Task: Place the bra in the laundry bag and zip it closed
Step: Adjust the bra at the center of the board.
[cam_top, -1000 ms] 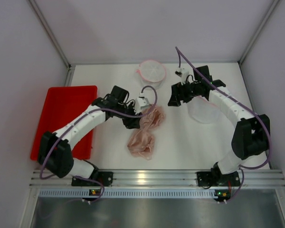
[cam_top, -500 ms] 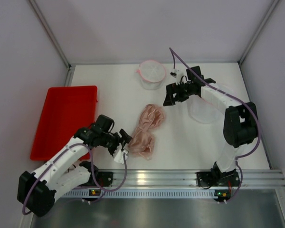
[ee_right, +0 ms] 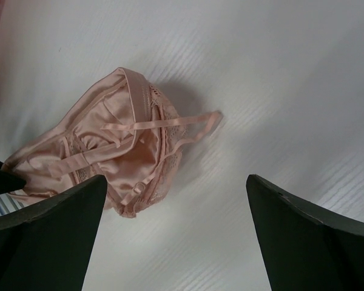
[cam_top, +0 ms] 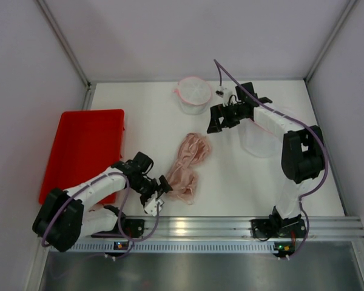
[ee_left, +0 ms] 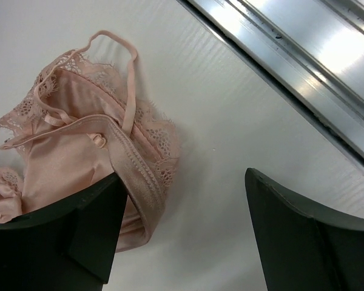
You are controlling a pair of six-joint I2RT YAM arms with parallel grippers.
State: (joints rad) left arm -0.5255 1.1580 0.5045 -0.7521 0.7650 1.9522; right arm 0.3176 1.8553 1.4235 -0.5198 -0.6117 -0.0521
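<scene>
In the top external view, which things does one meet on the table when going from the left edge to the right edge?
From the left: red tray → left gripper → bra → right gripper → translucent item.

Glossy satin, lace-trimmed bra (ee_left: 91, 151); matt white table (ee_left: 242, 121).

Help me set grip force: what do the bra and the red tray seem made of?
The bra looks like soft pink satin-type fabric, with a light sheen and folds, trimmed in scalloped lace. The red tray looks like rigid moulded plastic: flat uniform colour, raised rim; the finish is hard to judge from above.
</scene>
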